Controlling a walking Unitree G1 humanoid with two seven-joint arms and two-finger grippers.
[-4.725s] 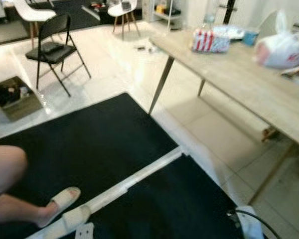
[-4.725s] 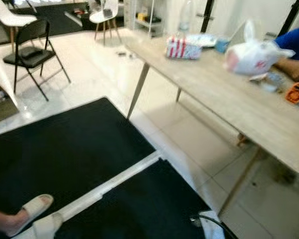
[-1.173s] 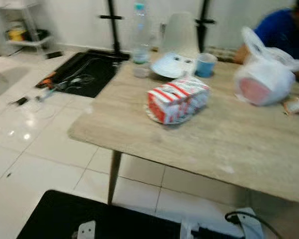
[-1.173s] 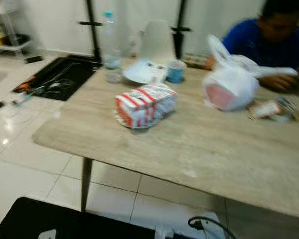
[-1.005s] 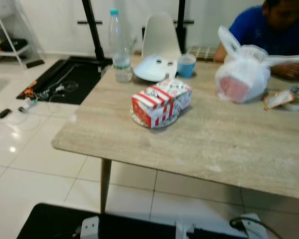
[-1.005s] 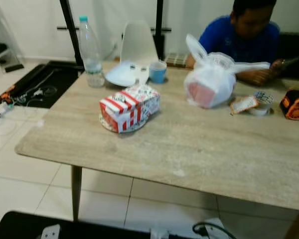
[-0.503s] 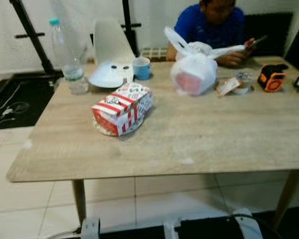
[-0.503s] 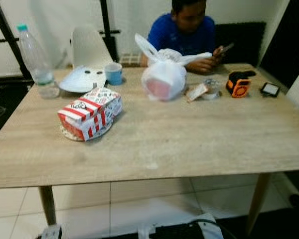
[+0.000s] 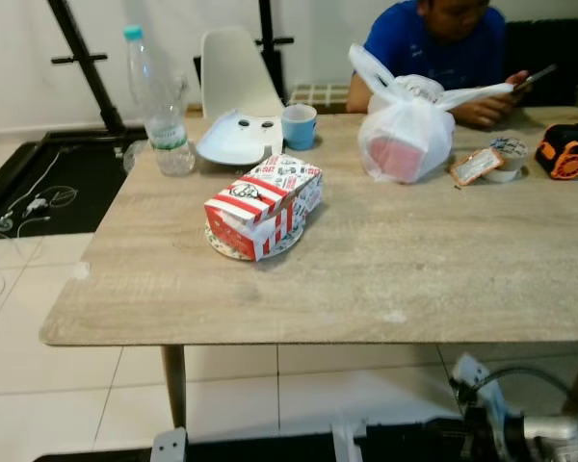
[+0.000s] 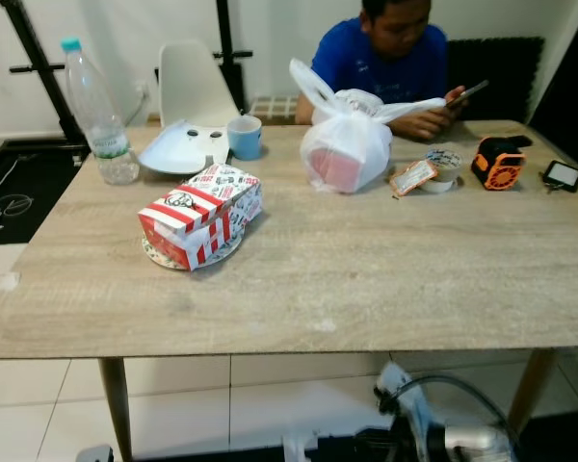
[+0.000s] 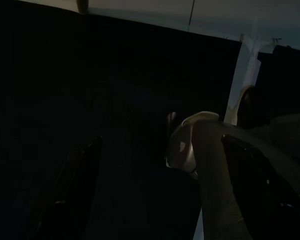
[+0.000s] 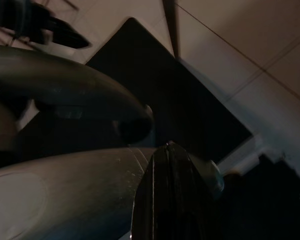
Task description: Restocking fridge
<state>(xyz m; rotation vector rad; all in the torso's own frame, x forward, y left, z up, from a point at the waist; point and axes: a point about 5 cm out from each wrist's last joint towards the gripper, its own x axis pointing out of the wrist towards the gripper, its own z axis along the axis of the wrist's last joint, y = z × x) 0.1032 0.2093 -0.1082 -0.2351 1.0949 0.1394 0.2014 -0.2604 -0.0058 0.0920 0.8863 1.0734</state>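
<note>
On table: striped food box; wrist views dark, both hands' grip state unclear.

Both arms low, the right one moving, below the near edge of the desk.

Right arm: silver forearm at the lower right of the head views, a black cable looped over it. Right tool: dark fingers seen close together in the wrist view, pointing down at the floor. Left tool: two dark fingers set apart, hanging in deep shade; little else can be made out.
</note>
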